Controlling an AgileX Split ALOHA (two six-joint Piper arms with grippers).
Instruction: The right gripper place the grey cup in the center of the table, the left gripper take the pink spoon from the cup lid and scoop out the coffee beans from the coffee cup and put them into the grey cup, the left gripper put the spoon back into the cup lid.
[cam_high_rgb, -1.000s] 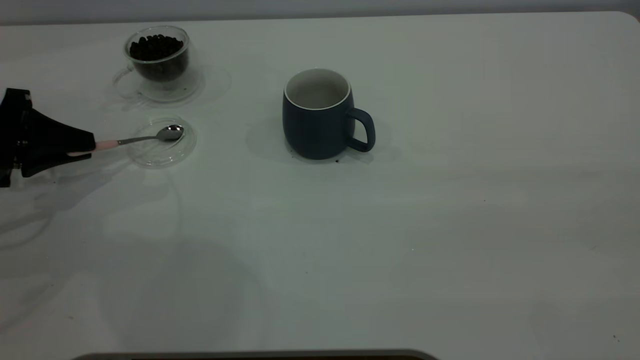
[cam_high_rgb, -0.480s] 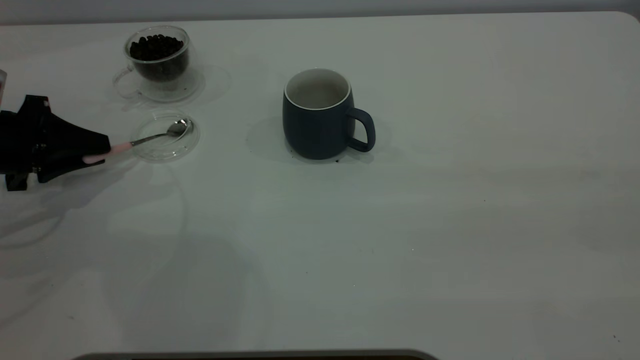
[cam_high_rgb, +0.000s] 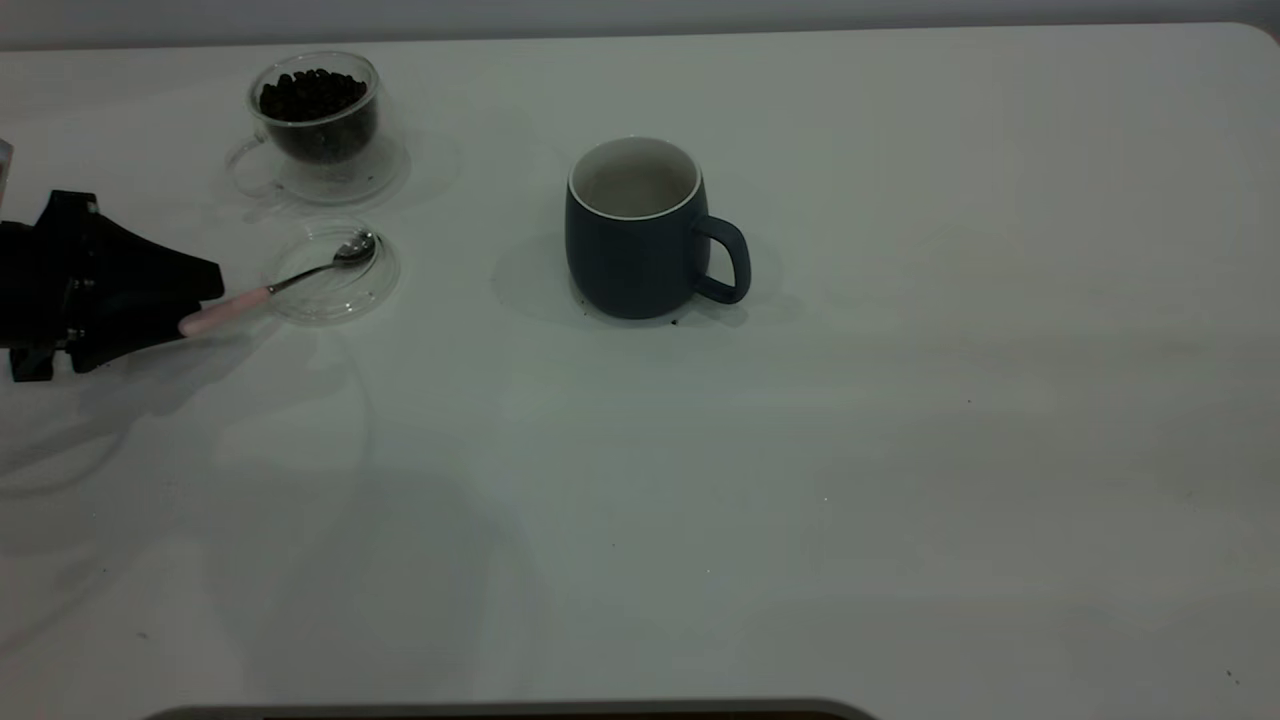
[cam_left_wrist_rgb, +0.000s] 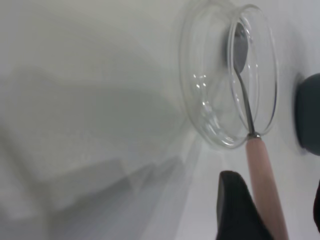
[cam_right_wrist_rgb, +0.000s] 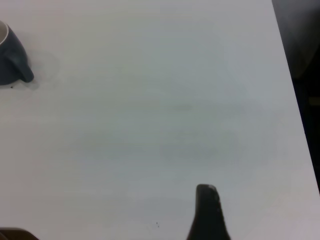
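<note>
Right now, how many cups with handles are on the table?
2. The coffee cup with coffee beans stands at the far left; the grey cup stands near the table centre, handle toward the right arm's side.
</note>
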